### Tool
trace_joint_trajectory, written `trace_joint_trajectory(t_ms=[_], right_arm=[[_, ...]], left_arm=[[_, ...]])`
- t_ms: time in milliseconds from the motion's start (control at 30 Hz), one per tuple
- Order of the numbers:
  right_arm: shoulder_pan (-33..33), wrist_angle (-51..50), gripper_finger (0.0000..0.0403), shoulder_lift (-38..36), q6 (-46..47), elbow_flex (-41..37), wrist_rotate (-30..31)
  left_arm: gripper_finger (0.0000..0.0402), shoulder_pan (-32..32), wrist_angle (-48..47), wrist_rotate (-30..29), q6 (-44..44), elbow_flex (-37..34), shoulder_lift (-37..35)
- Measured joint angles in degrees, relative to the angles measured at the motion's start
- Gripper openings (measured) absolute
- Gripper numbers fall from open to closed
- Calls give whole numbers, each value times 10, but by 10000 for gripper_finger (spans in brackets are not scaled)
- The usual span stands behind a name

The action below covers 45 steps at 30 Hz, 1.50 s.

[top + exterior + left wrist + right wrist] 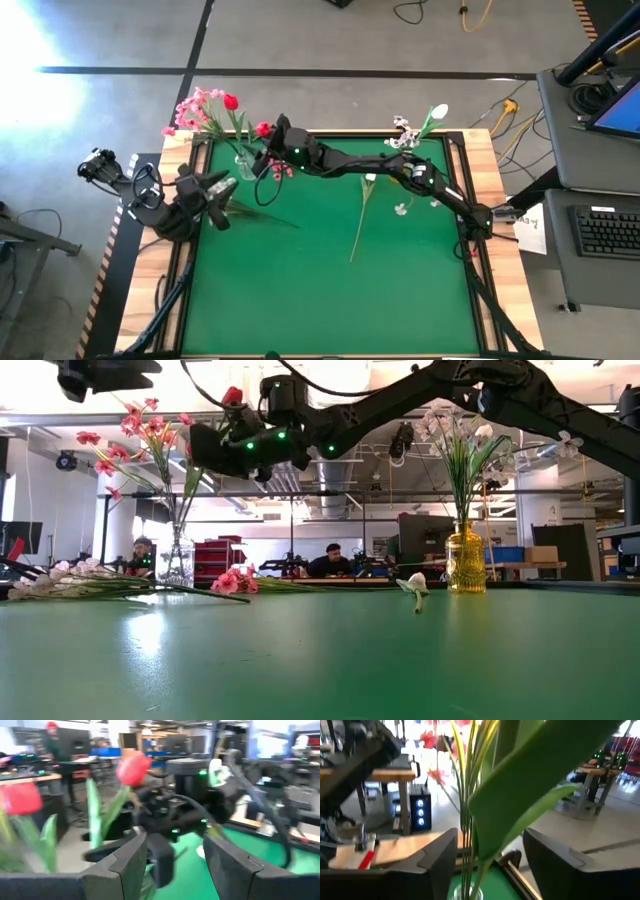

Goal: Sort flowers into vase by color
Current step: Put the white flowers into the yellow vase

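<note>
High view: right end effector (268, 150) at the clear vase (245, 160) of red and pink flowers (200, 108).

Its fingers stand apart, holding nothing, stems between them in its wrist view. The left end effector (222, 190), also spread, waits near loose stems on the bench (330, 290). A white tulip (369, 180) lies mid-bench; the amber vase (465, 558) holds white blooms. Pulling back carelessly could snag leaves and tip the vase.

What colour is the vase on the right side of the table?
Amber yellow glass; the vase shows best in the low view.
</note>
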Motion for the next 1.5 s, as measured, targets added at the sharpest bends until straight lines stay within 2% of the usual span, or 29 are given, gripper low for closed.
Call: trace_joint_trajectory(t_ms=[267,467,733,867,1067,1200,1500], right_arm=[[-2,-84,297,-21,-7,0,2],[-2,-163,337,-39,-14,0,2],[0,-308,359,-64,2,0,-2],[10,-361,359,-64,11,-4,-27],[40,-375,359,-63,12,-36,-32],[67,-362,359,-61,9,-57,-32],[118,-219,359,-59,27,-150,-33]], left_arm=[[181,0,-8,-9,-5,0,0],[181,0,-13,-4,-19,0,1],[181,0,-22,78,-48,0,21],[181,0,-21,90,-53,0,38],[181,-1,-21,95,-67,0,61],[181,-1,-19,132,-68,0,65],[181,-1,-14,182,-81,0,67]])
